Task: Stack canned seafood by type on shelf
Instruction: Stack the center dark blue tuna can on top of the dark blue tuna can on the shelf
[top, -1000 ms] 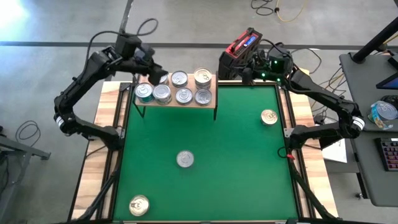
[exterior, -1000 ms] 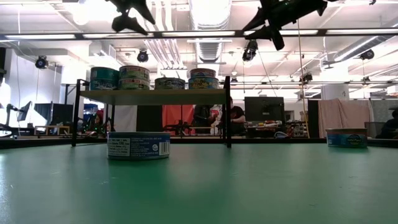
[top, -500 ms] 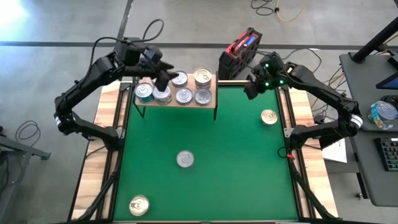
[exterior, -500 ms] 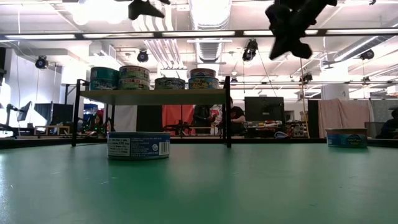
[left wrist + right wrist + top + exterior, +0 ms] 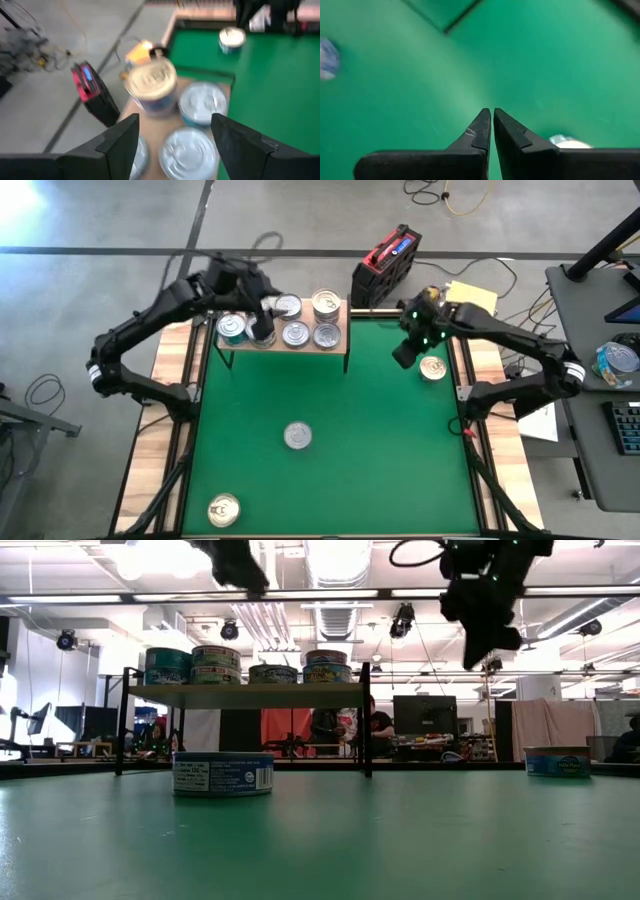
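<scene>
Right gripper (image 5: 404, 356) fingers now pressed together on nothing, swung down from 12 o'clock to just beside the gold-topped tin (image 5: 433, 368) at 2 o'clock on the bench (image 5: 380, 480); likely next pick, needing reopening. Left gripper (image 5: 262, 330) fingers spread wide, empty, moved in over tins on the shelf (image 5: 340, 340).

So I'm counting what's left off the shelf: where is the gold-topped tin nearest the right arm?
In the high view, the gold-topped tin lies on the green mat near its right edge, beside the right gripper.
</scene>
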### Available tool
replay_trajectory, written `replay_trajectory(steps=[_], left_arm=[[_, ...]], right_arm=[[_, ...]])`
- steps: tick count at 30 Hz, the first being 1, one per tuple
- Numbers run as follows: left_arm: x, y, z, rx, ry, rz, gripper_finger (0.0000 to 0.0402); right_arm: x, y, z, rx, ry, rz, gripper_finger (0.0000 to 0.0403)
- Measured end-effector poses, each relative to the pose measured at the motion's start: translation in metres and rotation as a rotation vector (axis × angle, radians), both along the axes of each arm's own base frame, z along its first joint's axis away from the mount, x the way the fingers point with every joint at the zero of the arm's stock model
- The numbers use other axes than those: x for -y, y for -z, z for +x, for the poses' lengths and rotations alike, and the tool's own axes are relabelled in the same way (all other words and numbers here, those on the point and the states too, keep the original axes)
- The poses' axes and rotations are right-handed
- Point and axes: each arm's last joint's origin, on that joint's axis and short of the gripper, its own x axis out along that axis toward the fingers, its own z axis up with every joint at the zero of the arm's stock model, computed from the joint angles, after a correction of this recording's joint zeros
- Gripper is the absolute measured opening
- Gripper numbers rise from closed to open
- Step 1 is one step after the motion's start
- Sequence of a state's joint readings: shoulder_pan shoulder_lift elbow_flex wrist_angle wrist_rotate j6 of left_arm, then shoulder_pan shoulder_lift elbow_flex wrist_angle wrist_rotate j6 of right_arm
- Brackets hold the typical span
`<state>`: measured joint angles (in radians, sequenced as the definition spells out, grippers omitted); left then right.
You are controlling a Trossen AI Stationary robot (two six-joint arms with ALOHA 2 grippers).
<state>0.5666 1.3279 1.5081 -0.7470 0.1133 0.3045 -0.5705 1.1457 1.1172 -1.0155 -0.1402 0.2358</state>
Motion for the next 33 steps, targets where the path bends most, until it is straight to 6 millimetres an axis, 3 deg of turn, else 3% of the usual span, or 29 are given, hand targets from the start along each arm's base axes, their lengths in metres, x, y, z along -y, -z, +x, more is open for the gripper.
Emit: replay_trajectory(steps=[4, 7, 14, 19, 26, 33], left_arm=[[0.009, 0.036, 0.009, -0.061, 0.059, -0.013, 0.0232], [0.025, 0.048, 0.011, -0.043, 0.111, -0.011, 0.0232], [0.067, 0.039, -0.008, 0.055, 0.167, -0.075, 0.0232], [0.102, 0.036, -0.025, 0.108, 0.172, -0.091, 0.0232], [0.131, 0.042, -0.036, 0.117, 0.087, -0.035, 0.0232], [0.134, 0.054, -0.035, 0.054, 0.082, 0.047, 0.0232]], right_arm=[[-0.022, 0.025, 0.003, -0.071, -0.035, 0.004, 0.0012], [-0.041, 0.041, 0.007, -0.061, -0.044, -0.001, 0.0012], [-0.089, 0.065, 0.022, 0.099, -0.152, 0.005, 0.0012], [-0.115, 0.070, 0.033, 0.168, -0.188, -0.056, 0.0012], [-0.131, 0.076, 0.046, 0.200, -0.209, -0.212, 0.0012], [-0.128, 0.082, 0.058, 0.193, -0.314, -0.319, 0.0012]])
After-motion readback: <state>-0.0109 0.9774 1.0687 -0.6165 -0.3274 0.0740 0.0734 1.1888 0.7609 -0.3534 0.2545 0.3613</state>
